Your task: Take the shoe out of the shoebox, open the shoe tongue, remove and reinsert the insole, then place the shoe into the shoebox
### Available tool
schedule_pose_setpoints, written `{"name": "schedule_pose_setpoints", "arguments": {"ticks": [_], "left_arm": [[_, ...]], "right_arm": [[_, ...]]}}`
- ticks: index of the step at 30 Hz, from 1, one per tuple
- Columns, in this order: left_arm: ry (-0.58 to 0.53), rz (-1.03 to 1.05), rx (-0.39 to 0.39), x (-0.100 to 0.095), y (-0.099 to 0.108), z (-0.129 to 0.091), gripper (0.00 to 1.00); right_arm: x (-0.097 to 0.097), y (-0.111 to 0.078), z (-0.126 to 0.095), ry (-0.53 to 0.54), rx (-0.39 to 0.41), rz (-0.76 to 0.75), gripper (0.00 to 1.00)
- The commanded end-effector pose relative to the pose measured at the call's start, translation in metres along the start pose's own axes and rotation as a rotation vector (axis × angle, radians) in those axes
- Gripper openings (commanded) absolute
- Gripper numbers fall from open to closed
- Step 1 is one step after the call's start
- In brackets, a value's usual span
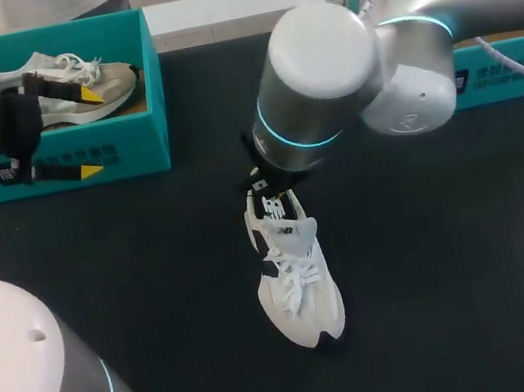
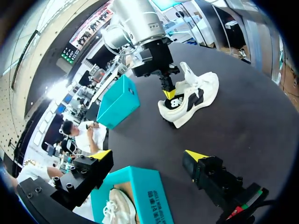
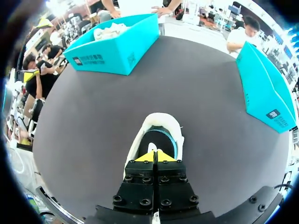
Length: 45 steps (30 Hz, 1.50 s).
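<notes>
It looked like a robotics lab or test cell; a straight-edged black bench (image 1: 469, 220) carried nothing homely, only staged props; two silver robot arms, the left arm (image 1: 32, 389) and the right arm (image 1: 397, 40), each with glowing blue rings at the joints, were mounted at its edge; one open teal shoebox (image 1: 130, 138) sat toward the left and a second shoebox (image 1: 510, 76) toward the right; a white sneaker (image 1: 297, 281) stood alone mid-bench, laid out like a trial piece.
</notes>
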<state>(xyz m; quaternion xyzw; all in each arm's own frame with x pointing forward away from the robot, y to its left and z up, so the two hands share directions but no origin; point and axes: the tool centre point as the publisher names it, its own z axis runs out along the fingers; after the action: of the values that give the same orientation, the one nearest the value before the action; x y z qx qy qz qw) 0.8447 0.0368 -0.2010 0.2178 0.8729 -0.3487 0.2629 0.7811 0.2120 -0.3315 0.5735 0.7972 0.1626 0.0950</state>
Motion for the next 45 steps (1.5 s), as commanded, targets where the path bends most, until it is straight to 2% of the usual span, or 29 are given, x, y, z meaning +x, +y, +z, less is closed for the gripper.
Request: {"name": "schedule_pose_setpoints", "arguments": {"ticks": [1, 12, 23, 27, 30, 35, 41, 45], "left_arm": [[0.001, 0.001, -0.003, 0.001, 0.0, 0.0, 1.0], [0.001, 0.001, -0.003, 0.001, 0.0, 0.0, 1.0], [0.001, 0.001, -0.003, 0.001, 0.0, 0.0, 1.0], [0.001, 0.001, -0.003, 0.001, 0.0, 0.0, 1.0], [0.001, 0.001, -0.003, 0.001, 0.0, 0.0, 1.0], [0.001, 0.001, -0.003, 0.001, 0.0, 0.0, 1.0], [0.001, 0.001, -0.003, 0.001, 0.0, 0.0, 1.0], [0.001, 0.001, -0.003, 0.001, 0.0, 0.0, 1.0]], "right_arm": [[0.005, 0.0, -0.001, -0.26, -0.002, 0.001, 0.0], [0.005, -0.028, -0.002, -0.22, 0.078, 0.122, 0.0], [-0.004, -0.043, 0.035, -0.193, 0.132, 0.133, 0.0], [-0.004, -0.043, 0.039, -0.172, 0.149, 0.117, 0.0], [-0.006, -0.035, 0.03, -0.185, 0.13, 0.092, 0.0], [-0.011, -0.012, 0.017, -0.201, 0.063, 0.068, 0.0], [-0.02, 0.006, 0.044, -0.22, 0.039, 0.031, 0.0], [-0.02, 0.005, 0.062, -0.227, 0.046, -0.001, 0.0]]}}
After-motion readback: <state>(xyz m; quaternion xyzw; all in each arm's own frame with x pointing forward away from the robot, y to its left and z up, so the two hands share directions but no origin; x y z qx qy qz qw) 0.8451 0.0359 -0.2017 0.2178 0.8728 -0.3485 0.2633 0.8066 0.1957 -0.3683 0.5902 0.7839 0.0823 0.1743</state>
